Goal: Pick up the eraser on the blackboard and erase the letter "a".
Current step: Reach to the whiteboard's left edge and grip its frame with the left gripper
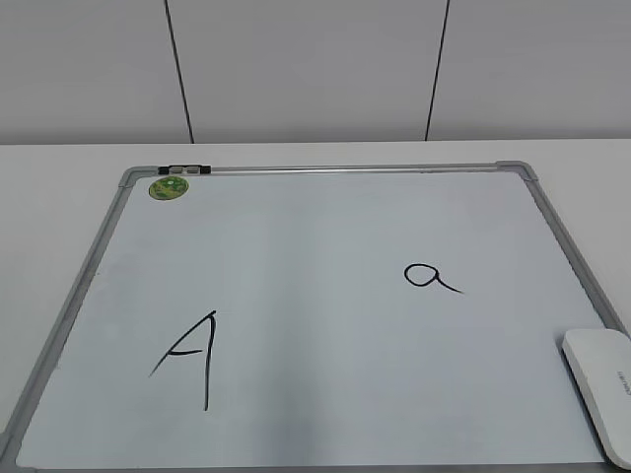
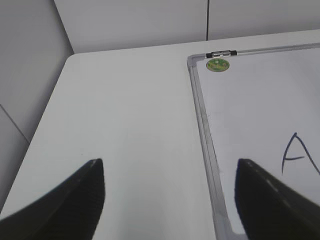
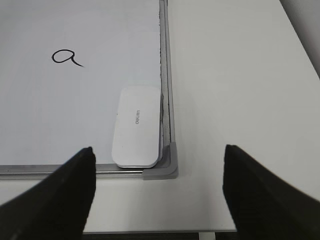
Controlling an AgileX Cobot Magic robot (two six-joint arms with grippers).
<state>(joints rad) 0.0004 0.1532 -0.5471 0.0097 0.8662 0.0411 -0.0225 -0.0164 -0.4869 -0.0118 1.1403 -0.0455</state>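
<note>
Right wrist view: fingers (image 3: pixel 70 195) spread wide, empty.

white table (image 1: pixel 59 163) carries blackboard (image 1: pixel 296 296), lying flat.

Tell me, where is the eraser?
The eraser lies on the blackboard in its near right corner, against the frame, below and right of the small "a".

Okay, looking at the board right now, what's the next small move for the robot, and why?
Probably bring the right gripper forward and down over the eraser. Its jaws stand open and empty, and the eraser lies flat in the blackboard's near right corner against the frame, untouched. The letter "a" is unerased, and the left gripper sits by the far edge.
</note>
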